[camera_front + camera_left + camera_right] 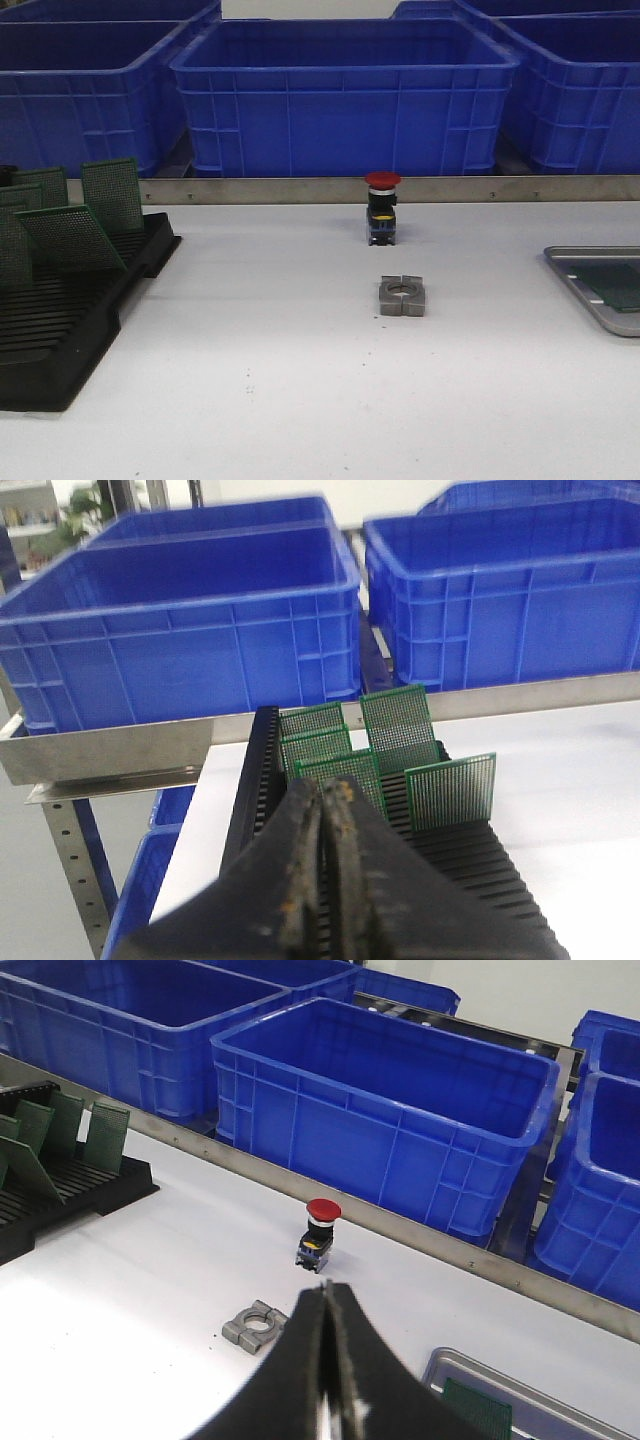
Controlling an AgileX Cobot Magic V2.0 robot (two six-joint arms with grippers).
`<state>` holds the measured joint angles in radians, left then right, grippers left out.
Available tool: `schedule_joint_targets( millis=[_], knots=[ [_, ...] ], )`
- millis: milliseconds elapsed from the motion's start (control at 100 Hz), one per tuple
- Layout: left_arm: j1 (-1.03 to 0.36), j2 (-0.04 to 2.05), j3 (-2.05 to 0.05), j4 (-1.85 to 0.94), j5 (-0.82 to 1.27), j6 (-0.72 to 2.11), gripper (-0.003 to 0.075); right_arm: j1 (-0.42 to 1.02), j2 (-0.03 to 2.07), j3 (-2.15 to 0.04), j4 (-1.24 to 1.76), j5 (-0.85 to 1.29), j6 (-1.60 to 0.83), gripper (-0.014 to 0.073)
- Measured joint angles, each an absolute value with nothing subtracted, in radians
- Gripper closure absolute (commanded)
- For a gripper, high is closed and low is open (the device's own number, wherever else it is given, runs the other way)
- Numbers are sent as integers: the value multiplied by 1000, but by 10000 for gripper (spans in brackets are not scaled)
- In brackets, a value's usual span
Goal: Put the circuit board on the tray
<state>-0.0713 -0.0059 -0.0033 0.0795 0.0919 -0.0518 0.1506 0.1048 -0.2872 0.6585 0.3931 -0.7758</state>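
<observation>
bench (290,400): white top, carrying everything; neither arm is showing in the front view.
bins (345,95): blue, sitting in a row behind the bench's metal back rail, out of the work zone.
rack (60,330): black, slotted, sitting at the bench's left edge. Slots are holding the boards on edge, so the top edges are sticking up free for a pinch.
tray (570,285): grey, rimmed, sitting at the bench's right edge, well apart from the rack. One green board (625,285) is already lying flat in it.
boards (110,195): several green perforated ones standing or leaning in the rack's far slots; one at the front is tilting hard. Any of these is likely the next pick.
left gripper (330,798): fingers pressing together, holding nothing, pointing over the rack with boards just ahead. Judging it's lining up for a pick; it needs to open first.
right gripper (327,1295): fingers together, empty, hanging above the bench near the tray's corner.
button (382,208): red-capped switch standing mid-bench, not part of the job.
clamp block (402,296): grey split metal piece lying just in front of the button, also unrelated.
</observation>
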Motion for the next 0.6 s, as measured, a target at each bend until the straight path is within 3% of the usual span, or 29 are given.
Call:
schedule_joint_targets(
  millis=[600],
  knots=[
    [-71, -6, -3, -22, 201, 59, 737, 151, 105, -287, 659, 393, -776, 653]
  ],
)
